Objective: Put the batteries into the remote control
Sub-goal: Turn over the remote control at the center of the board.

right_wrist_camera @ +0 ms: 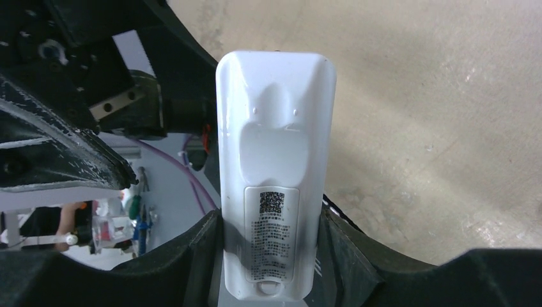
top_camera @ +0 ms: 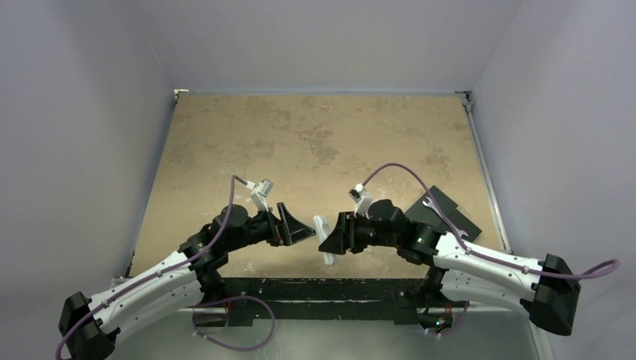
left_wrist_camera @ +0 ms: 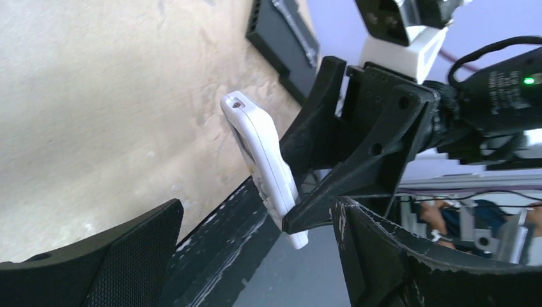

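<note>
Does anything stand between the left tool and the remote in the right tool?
Nothing visible. The left tool is open, facing the remote across bare air. The right tool clamps only one end, leaving the other free.

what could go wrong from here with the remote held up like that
1. The right gripper pinches only one end of the remote control, raised over the table near its front edge. A slip could drop it off the table.
2. The open left gripper sits very close. A careless approach could knock the remote control loose.
</note>
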